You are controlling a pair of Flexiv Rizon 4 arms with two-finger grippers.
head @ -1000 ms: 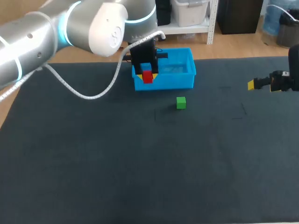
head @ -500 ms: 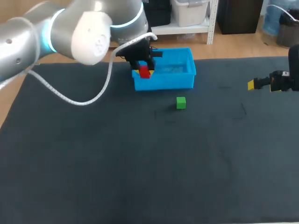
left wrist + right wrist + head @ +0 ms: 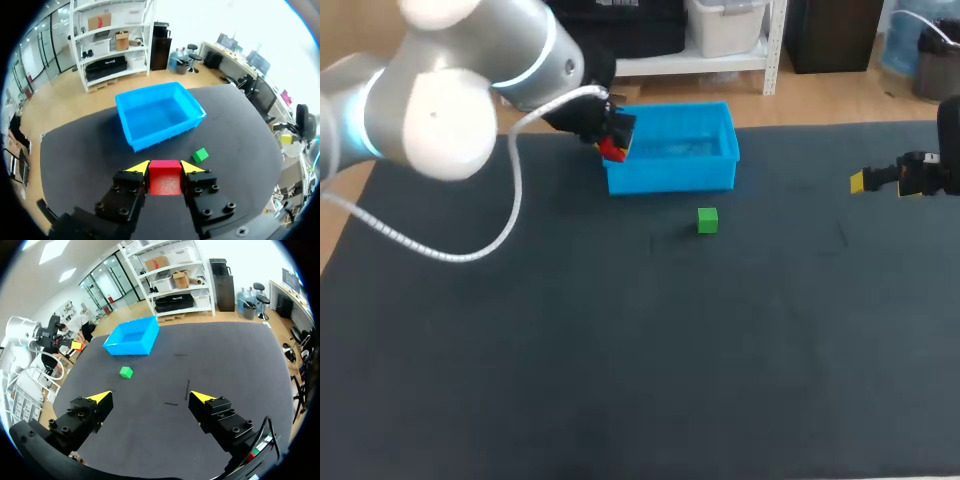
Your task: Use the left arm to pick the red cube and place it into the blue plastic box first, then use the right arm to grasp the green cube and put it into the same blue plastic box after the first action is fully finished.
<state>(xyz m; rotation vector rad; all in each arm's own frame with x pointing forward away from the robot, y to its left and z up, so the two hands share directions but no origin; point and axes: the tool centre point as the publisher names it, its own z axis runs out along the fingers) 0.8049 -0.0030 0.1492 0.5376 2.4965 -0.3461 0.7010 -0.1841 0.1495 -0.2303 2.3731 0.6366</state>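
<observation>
My left gripper [image 3: 613,142] is shut on the red cube [image 3: 612,151], held in the air at the left end of the blue plastic box [image 3: 672,176]. In the left wrist view the red cube [image 3: 164,177] sits between the yellow tips of the gripper [image 3: 165,169], with the empty blue box [image 3: 156,136] ahead and the green cube [image 3: 200,154] off to one side. The green cube [image 3: 708,220] rests on the mat just in front of the box. My right gripper [image 3: 866,181] hovers at the table's right edge, and its wrist view shows this gripper [image 3: 150,399] open and empty, far from the green cube [image 3: 126,371].
A dark mat [image 3: 620,350] covers the table. A white cable [image 3: 470,245] loops down from my left arm over the mat's left side. The blue box [image 3: 129,347] stands near the far edge.
My left arm has swung leftward with the red cube, from over the box's front-left corner to its left end, and the wrist has tilted. The right arm has stayed put.
</observation>
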